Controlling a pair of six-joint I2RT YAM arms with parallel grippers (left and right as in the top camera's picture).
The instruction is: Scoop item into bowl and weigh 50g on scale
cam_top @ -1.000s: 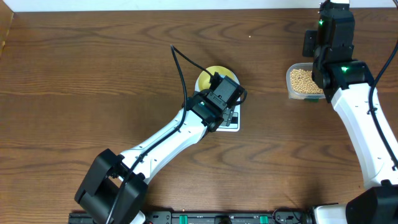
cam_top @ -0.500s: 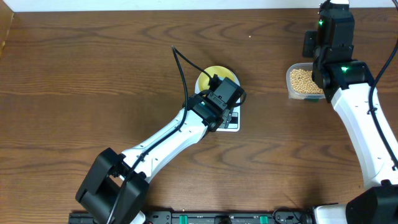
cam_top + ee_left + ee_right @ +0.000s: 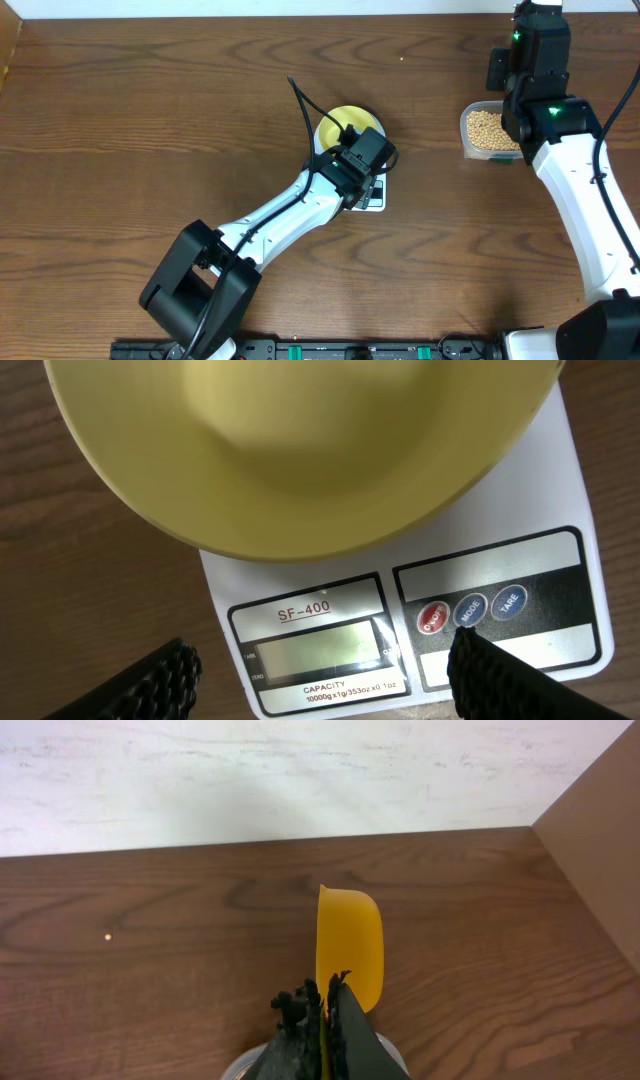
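The pale yellow-green bowl point(image 3: 343, 124) point(image 3: 300, 450) stands on the white scale point(image 3: 374, 203) point(image 3: 575, 480). No beans show in the part of it I can see. My left gripper point(image 3: 320, 672) hovers open just above the scale's front edge. One finger is left of the blank display point(image 3: 320, 650) and the other is by the buttons point(image 3: 470, 610). The tan beans point(image 3: 487, 128) fill a clear container point(image 3: 466, 140) at the right. My right gripper point(image 3: 323, 995) is shut on the handle of a yellow scoop point(image 3: 348, 945), above that container.
The left arm point(image 3: 270, 215) stretches diagonally from the table's front edge to the scale, with a black cable looping above it. The right arm point(image 3: 590, 200) runs along the right side. A white wall point(image 3: 300, 770) borders the table's far edge.
The left arm's lower links have swung to the right while its gripper stayed over the scale. The right arm and scoop have not moved.
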